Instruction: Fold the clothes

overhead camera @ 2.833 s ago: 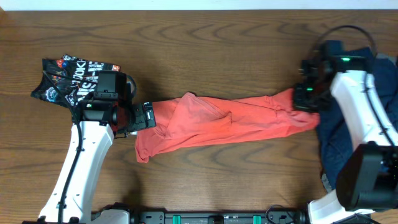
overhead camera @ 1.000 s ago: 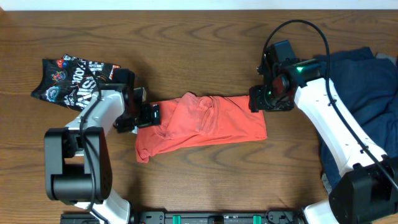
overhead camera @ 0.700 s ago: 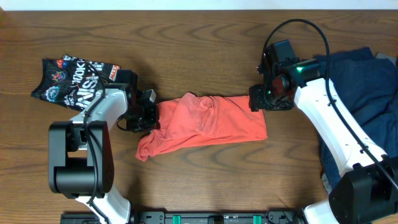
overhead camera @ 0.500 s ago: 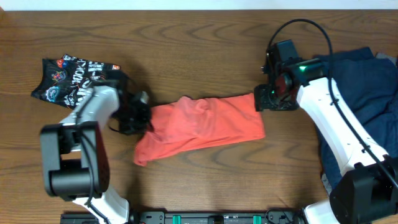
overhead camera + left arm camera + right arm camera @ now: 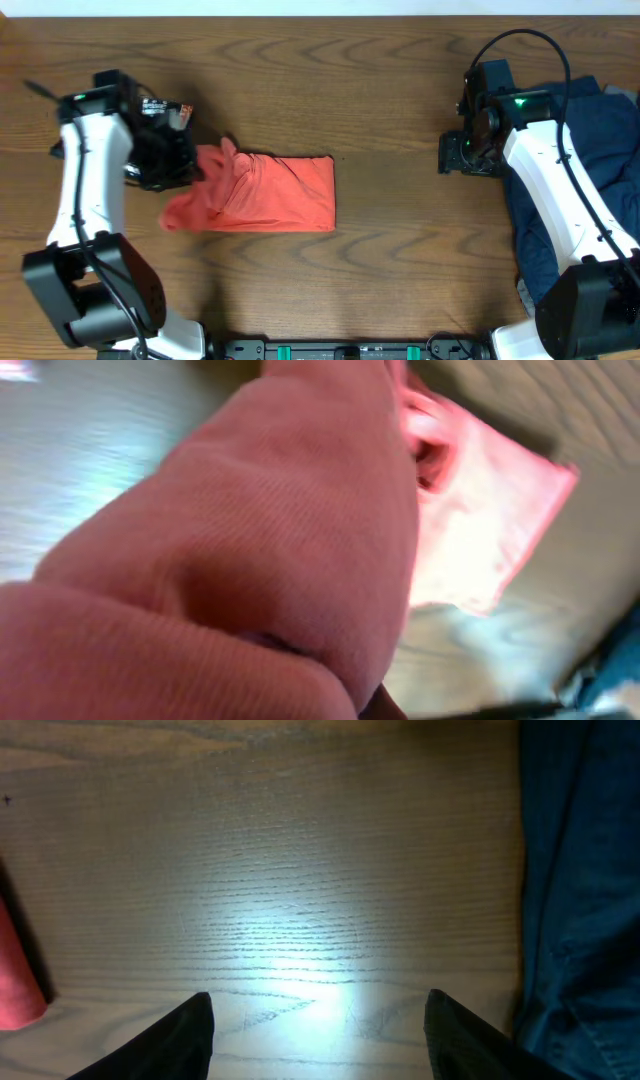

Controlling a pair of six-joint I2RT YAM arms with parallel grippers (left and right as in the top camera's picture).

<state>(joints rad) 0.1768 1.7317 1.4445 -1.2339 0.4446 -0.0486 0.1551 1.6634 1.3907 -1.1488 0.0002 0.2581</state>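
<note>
The coral-red T-shirt (image 5: 275,190) of the clothes lies folded into a short band left of the table's middle. My left gripper (image 5: 196,166) is shut on its bunched left end. In the left wrist view red cloth (image 5: 300,510) fills the frame and hides the fingers. My right gripper (image 5: 452,156) hovers open over bare wood, well right of the shirt, with nothing between its fingertips (image 5: 190,1030). A sliver of the shirt (image 5: 15,980) shows at that view's left edge. The navy garment (image 5: 565,190) lies at the right. The black printed one (image 5: 172,112) is mostly hidden by my left arm.
The navy garment (image 5: 580,870) lies close beside my right gripper's right finger. The wooden table (image 5: 330,80) runs to the far edge at the top. A dark rail (image 5: 340,350) lines the near edge.
My left gripper has shut on the shirt's left end and pulled the shirt left. My right gripper has moved right, away from the shirt's right edge.
</note>
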